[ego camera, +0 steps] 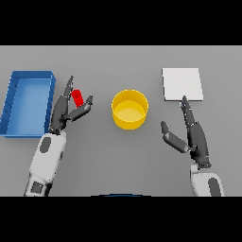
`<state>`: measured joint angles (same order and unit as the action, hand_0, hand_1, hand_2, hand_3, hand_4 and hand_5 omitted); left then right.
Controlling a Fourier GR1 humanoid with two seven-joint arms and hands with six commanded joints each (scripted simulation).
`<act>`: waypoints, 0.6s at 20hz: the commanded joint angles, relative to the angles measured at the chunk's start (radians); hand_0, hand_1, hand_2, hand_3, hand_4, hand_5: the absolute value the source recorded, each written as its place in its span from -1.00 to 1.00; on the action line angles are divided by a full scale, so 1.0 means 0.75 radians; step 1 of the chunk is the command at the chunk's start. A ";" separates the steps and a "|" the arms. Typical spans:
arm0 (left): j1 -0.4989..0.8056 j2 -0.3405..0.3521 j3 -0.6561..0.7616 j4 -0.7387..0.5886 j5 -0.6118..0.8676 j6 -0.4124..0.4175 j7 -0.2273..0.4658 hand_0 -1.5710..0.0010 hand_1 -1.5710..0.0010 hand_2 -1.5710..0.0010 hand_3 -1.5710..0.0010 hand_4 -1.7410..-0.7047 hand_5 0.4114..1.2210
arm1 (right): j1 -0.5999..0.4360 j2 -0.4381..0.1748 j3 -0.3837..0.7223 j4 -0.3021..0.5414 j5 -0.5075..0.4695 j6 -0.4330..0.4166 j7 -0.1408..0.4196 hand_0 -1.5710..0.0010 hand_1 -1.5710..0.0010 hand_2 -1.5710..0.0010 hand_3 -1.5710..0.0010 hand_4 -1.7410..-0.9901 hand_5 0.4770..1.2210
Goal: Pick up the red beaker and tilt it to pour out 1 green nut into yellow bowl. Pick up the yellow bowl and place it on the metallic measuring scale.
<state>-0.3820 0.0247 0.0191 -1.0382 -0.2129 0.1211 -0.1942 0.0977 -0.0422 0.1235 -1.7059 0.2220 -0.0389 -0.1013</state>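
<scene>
Grey surface (118, 156) seen from above, yellow bowl (129, 109) near the centre as the hub for clock directions. At about nine o'clock from the bowl, close by but not touching: red beaker (78, 97), small, cylindrical, leaning slightly, sitting between the thumb and fingers of the left hand (66, 111). Left hand fairly open, fingers long and nearly straight on the far side of the beaker, thumb reaching in from the near side; no firm closure visible, contact impossible to confirm. Further out at nine o'clock, well apart from the bowl: blue tray (13, 101) with raised walls. At about two o'clock from the bowl: flat pale square plate, apparently the measuring scale (182, 83), lying low on the surface. At about four o'clock: right hand (194, 137), idle, wide open, fingers pointing toward the scale, thumb splayed toward the bowl. Green nut not discernible; presumably inside the beaker. Handling judgement: beaker likely light, rigid and smooth-sided, so prone to slipping or twisting during the tilt; best taken around the mid-body with thumb opposite fingers, mouth left clear and facing the bowl. Bowl likely light and stiff too, wide for one hand; better pinched at the rim wall or cradled from the side nearest the right hand, kept level to hold the nut inside.
</scene>
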 commanded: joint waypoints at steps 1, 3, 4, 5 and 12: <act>-0.026 -0.005 0.005 0.038 -0.002 0.006 -0.018 1.00 1.00 1.00 1.00 -0.06 -0.38 | 0.003 -0.003 -0.005 0.008 -0.012 0.009 0.005 1.00 1.00 1.00 1.00 0.29 -0.44; -0.063 0.003 0.009 0.075 -0.009 0.006 -0.020 1.00 1.00 1.00 1.00 -0.07 -0.36 | 0.022 -0.013 -0.008 -0.009 -0.022 0.019 -0.012 1.00 1.00 1.00 1.00 0.26 -0.42; -0.097 0.001 0.018 0.116 -0.010 0.014 -0.028 1.00 1.00 1.00 1.00 -0.07 -0.35 | 0.033 -0.013 -0.006 -0.018 -0.022 0.021 -0.034 1.00 1.00 1.00 1.00 0.26 -0.42; -0.110 -0.010 0.017 0.135 -0.016 0.026 -0.039 1.00 1.00 1.00 1.00 -0.07 -0.34 | 0.034 -0.005 0.001 -0.004 -0.013 0.018 -0.036 1.00 1.00 1.00 1.00 0.27 -0.42; -0.170 -0.047 0.070 0.252 -0.009 0.107 -0.155 0.02 -0.02 -0.01 0.26 -0.50 0.29 | 0.030 -0.007 -0.001 -0.013 0.008 -0.003 -0.020 1.00 1.00 1.00 1.00 0.32 -0.42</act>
<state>-0.5099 -0.0109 0.0714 -0.8499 -0.2195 0.1997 -0.3150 0.1198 -0.0477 0.1228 -1.7158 0.2278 -0.0413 -0.1152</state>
